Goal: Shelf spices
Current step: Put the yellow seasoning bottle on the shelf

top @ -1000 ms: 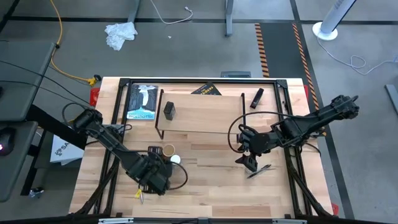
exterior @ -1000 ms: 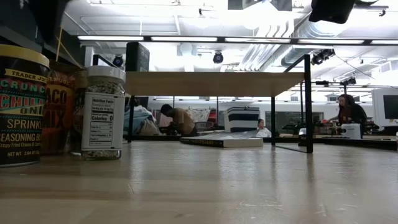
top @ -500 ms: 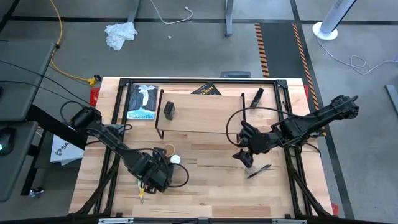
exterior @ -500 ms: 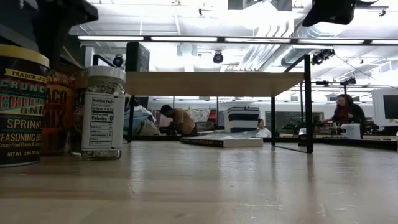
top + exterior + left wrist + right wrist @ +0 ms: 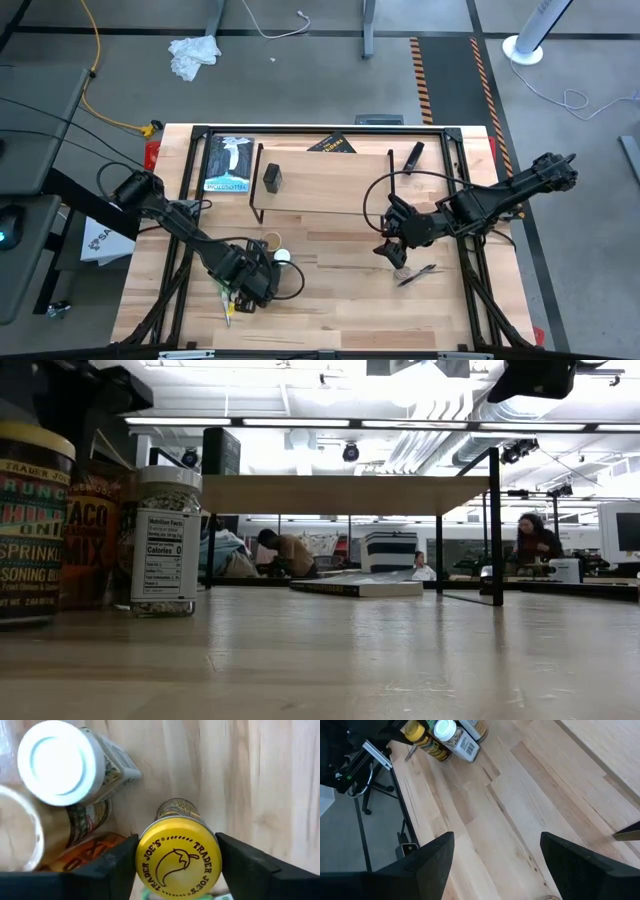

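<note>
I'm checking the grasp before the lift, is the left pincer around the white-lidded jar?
No. In the left wrist view the left pincer has a finger on each side of the yellow-lidded jar, while the white-lidded jar stands apart.

Overhead, table-level and two wrist cameras apparently share the yellow-lidded jar (image 5: pixel 178 856).

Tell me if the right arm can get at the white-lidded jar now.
Probably not easily. The white-lidded jar stands close against the left gripper, which brackets the yellow-lidded jar; the right gripper hovers well off, fingers open.
</note>
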You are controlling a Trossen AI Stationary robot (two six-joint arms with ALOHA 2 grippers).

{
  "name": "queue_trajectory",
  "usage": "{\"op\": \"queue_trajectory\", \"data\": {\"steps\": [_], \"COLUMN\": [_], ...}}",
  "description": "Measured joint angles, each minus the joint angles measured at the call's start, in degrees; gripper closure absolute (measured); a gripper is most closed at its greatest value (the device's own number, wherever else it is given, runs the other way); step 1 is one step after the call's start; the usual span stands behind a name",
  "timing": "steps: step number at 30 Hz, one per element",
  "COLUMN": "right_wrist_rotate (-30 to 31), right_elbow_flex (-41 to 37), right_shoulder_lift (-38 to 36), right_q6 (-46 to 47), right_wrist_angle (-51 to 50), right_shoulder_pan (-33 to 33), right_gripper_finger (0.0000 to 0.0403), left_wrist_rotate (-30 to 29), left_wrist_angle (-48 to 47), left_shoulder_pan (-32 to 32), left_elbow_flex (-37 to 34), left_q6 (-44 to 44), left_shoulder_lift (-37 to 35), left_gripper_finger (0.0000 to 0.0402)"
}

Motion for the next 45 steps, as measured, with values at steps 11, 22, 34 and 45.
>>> {"op": "queue_trajectory", "data": {"steps": [11,22,34,45], "right_wrist_rotate": [-0.77,-0.98,-0.89,-0.08], "right_elbow_flex": [0.0,0.0,0.0,0.0], "right_shoulder_lift": [0.0,0.0,0.0,0.0], "right_q6": [-1.6,-4.14,-2.87,-2.66], "right_wrist_angle": [-0.11,-0.76,-0.96,-0.92], "right_shoulder_pan": [0.0,0.0,-0.02,-0.01], "right_gripper_finger": [0.011,0.011,0.011,0.011], "left_wrist_rotate": [-3.08,-15.14,-12.96,-8.41], "left_wrist_angle": [-8.42,-22.81,-22.98,-31.08], "left_shoulder_pan": [0.89,8.69,32.76,39.27], "left_elbow_flex": [17.54,37.18,40.97,40.93], "left_q6": [-2.1,5.52,4.23,-0.48], "left_shoulder_lift": [-2.06,-2.19,-1.69,1.27], "left_gripper_finger": [0.018,0.018,0.018,0.0174]}}
